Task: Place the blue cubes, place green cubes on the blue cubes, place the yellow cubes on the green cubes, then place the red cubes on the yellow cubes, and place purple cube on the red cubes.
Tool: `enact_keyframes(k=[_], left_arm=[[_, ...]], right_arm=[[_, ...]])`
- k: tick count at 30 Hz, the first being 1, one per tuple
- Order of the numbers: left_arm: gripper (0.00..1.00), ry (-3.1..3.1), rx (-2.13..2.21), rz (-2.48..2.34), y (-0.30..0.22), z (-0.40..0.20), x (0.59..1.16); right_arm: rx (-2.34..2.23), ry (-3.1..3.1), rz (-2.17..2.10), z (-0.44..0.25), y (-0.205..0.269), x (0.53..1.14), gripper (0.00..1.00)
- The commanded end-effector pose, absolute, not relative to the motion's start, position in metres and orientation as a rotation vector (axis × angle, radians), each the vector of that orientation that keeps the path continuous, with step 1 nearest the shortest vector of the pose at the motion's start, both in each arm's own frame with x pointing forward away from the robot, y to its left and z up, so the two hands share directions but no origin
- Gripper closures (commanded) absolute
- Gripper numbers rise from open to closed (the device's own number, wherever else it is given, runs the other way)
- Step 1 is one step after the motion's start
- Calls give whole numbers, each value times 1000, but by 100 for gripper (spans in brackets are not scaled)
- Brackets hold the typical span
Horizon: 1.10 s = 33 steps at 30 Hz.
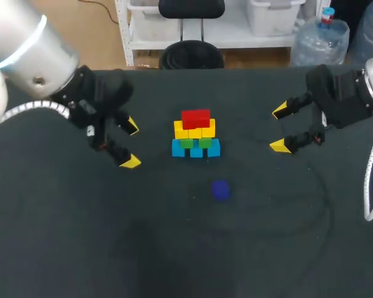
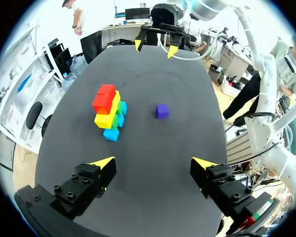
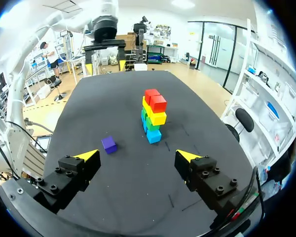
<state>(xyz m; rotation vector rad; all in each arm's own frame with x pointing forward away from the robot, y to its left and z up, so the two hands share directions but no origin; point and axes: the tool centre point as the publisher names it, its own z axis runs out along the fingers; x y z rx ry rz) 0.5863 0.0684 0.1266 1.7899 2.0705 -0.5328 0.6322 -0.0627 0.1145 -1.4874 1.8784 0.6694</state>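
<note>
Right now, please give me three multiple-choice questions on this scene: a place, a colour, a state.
1. Where is the purple cube? A) on the stack B) alone on the table C) held in the air
2. What colour tops the stack? A) red B) green C) blue
3. How are the left gripper and right gripper? A) both open, empty B) both shut on cubes C) one holds a cube

Answers: 1 B, it lies apart from the stack, touching nothing. 2 A, red cubes sit on the yellow cubes. 3 A, nothing is between either pair of fingers.
</note>
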Motion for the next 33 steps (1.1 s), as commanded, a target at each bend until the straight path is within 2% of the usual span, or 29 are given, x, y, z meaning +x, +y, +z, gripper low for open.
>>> enact_keyframes(k=[1, 21, 33], left_arm=[[0, 2032, 1730, -444, 78, 134, 566], [0, 2096, 1559, -307, 108, 153, 547], [0, 2075, 1516, -372, 104, 155, 555]], right_arm=[[-1487, 1876, 672, 113, -62, 633, 0], [-1487, 1876, 672, 113, -62, 633, 0], [-1541, 1848, 693, 112, -56, 631, 0]])
